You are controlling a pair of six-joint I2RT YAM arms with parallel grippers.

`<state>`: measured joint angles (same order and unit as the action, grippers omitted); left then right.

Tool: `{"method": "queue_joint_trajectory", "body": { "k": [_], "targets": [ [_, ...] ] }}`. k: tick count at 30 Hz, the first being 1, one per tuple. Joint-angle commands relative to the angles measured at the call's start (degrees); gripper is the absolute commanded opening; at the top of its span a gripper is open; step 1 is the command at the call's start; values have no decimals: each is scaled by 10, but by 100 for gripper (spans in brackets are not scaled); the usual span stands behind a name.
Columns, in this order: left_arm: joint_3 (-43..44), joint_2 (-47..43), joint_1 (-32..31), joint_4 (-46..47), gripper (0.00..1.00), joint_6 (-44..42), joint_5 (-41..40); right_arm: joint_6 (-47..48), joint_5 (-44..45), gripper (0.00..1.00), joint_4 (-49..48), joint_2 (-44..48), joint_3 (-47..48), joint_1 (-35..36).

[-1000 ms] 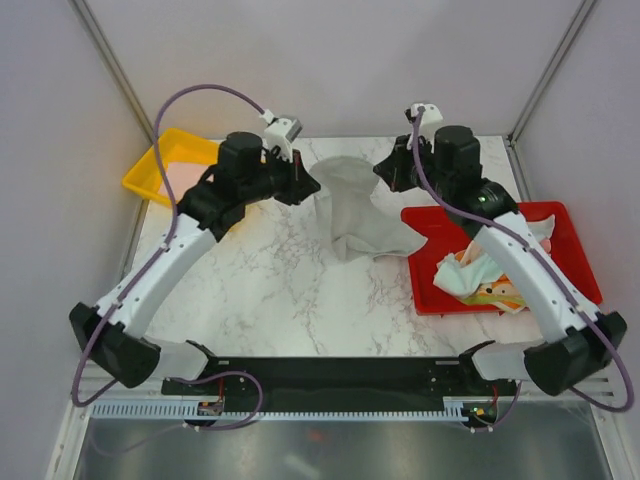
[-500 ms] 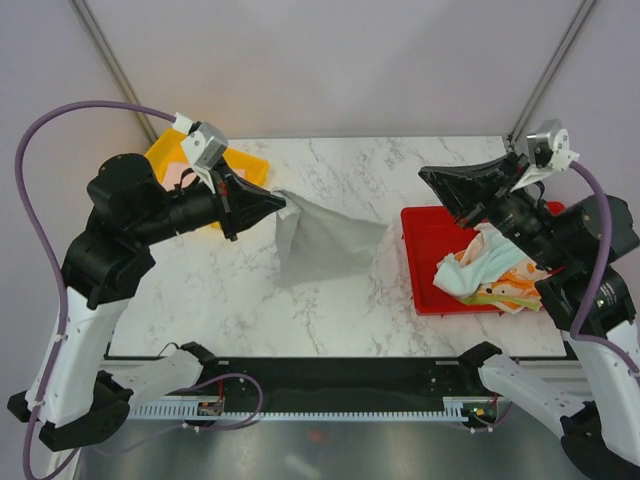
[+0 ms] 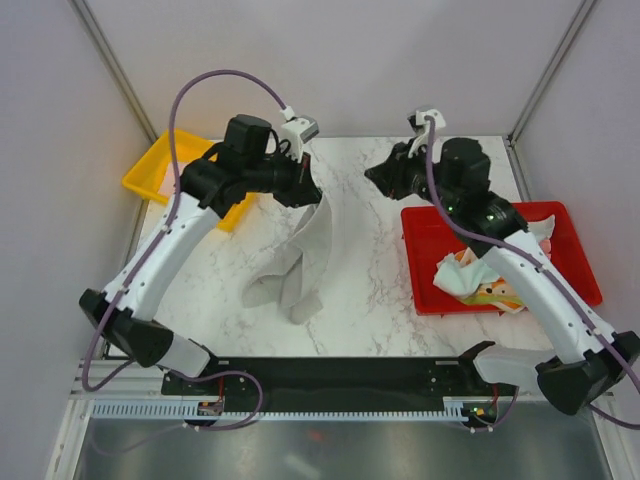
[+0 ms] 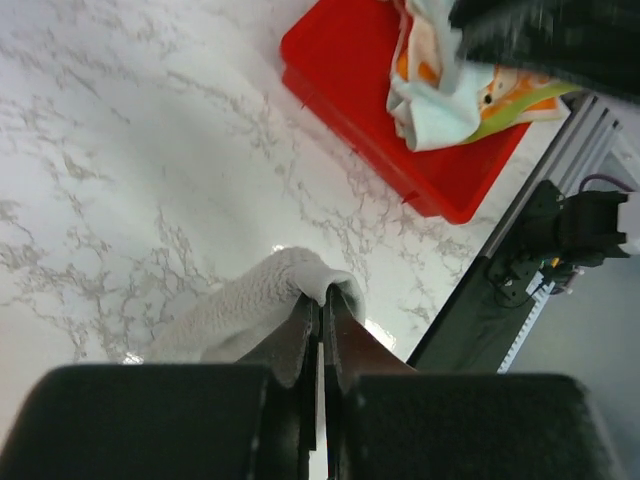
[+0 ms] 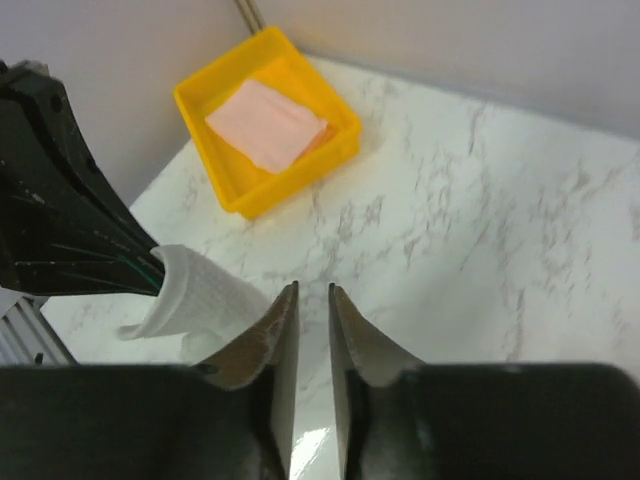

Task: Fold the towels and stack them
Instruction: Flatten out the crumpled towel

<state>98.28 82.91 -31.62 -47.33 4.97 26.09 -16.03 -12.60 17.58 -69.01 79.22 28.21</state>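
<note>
My left gripper (image 3: 311,194) is raised over the far middle of the table, shut on a top fold of a grey towel (image 3: 300,250). The towel hangs down in a long strip, and its lower end rests crumpled on the marble. In the left wrist view the cloth (image 4: 250,305) wraps over the pinched fingertips (image 4: 322,297). My right gripper (image 3: 373,176) hovers just right of it, jaws a little apart and empty (image 5: 313,290). More towels, cream with orange print and mint (image 3: 480,280), lie heaped in the red tray (image 3: 425,225). A folded pink towel (image 5: 266,125) lies in the yellow tray (image 5: 240,195).
The yellow tray (image 3: 150,175) sits at the far left corner, partly under my left arm. The red tray (image 4: 350,95) stands along the right edge. A black rail (image 3: 330,375) runs across the near edge, and metal posts frame the back corners.
Both arms swung back in toward the far middle. The grey towel, spread wide half a second ago, now hangs as a narrow strip from the left gripper. The right jaws have parted slightly.
</note>
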Motion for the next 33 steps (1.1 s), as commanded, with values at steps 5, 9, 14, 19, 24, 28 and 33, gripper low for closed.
{"method": "queue_joint_trajectory", "body": {
  "k": [5,9,14,19,24,28,33],
  "targets": [
    [17,117,9,3,2,82,-32,-71,122,48,-19,20,-144,52],
    [38,213,34,9,2,138,6,-138,136,50,-59,-7,-214,78],
    [84,295,57,17,2,169,46,-150,186,51,-156,-48,-262,126],
    [112,346,74,24,2,170,70,-72,203,53,-171,-108,-253,144],
    [116,371,80,30,2,133,83,9,233,56,-169,-156,-251,133],
    [111,385,87,34,2,99,71,39,164,58,-169,-158,-237,78],
    [112,405,95,36,2,83,71,63,59,59,-147,-169,-209,5]
  ]
}}
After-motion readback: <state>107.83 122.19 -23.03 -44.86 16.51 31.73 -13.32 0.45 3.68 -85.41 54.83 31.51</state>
